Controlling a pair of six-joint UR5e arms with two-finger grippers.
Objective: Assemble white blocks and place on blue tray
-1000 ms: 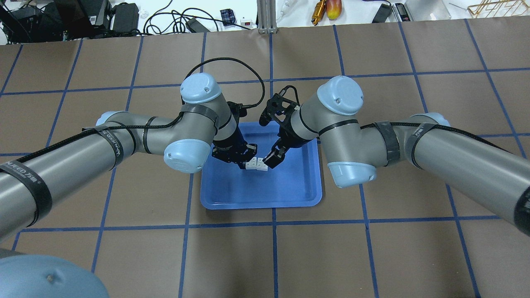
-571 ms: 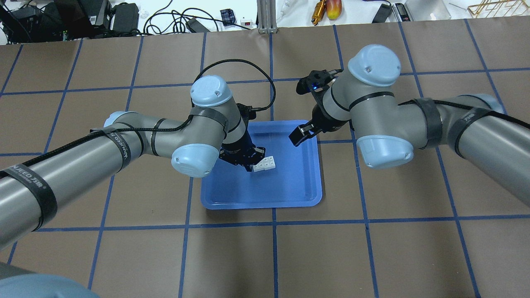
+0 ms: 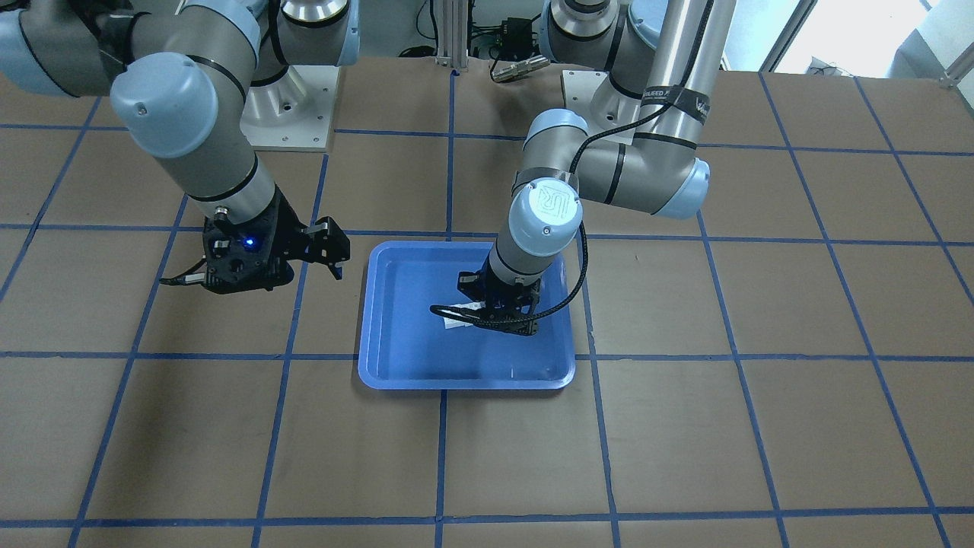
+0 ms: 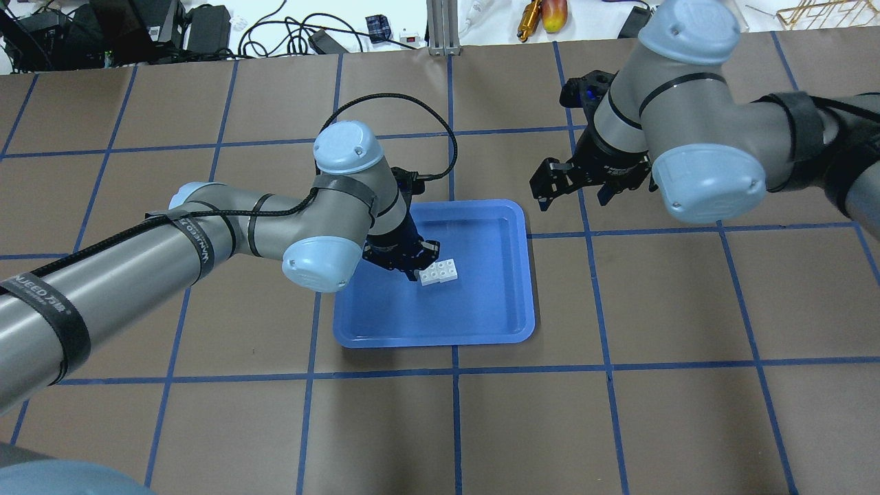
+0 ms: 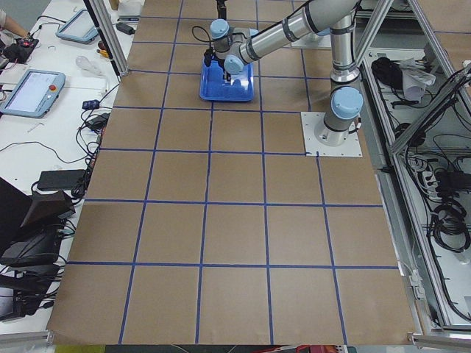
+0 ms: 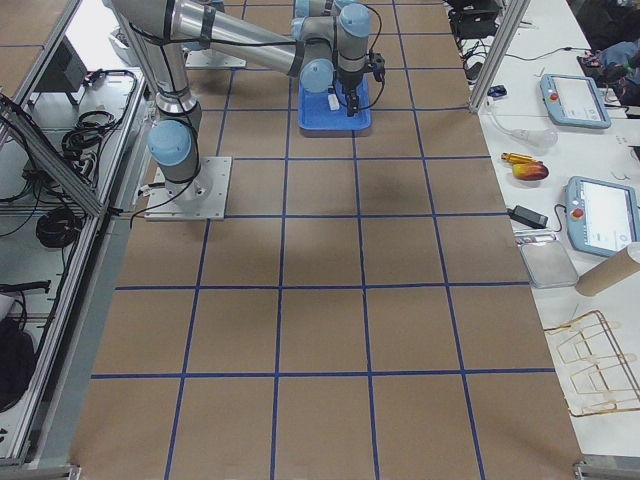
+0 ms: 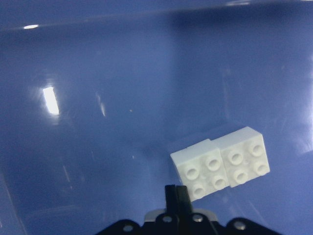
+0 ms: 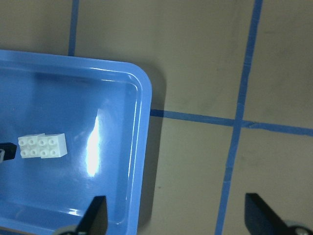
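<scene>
The two white blocks (image 4: 440, 272) are joined into one short oblong, studs up, on the floor of the blue tray (image 4: 481, 323). My left gripper (image 4: 417, 270) is shut and empty by the oblong's left end. In the left wrist view its closed tips (image 7: 177, 196) sit at the near corner of the blocks (image 7: 220, 164). My right gripper (image 4: 574, 187) is open and empty, above the table beyond the tray's far right corner. The right wrist view shows the blocks (image 8: 41, 146) inside the tray (image 8: 142, 88).
Brown table paper with a blue tape grid (image 4: 591, 234) surrounds the tray. Cables, tools and boxes (image 4: 309, 34) lie along the far edge. In the front-facing view my right gripper (image 3: 335, 250) hangs left of the tray (image 3: 403, 369).
My right gripper drew back up and to the right, off the tray. My left gripper stays by the joined blocks in the tray, barely moved.
</scene>
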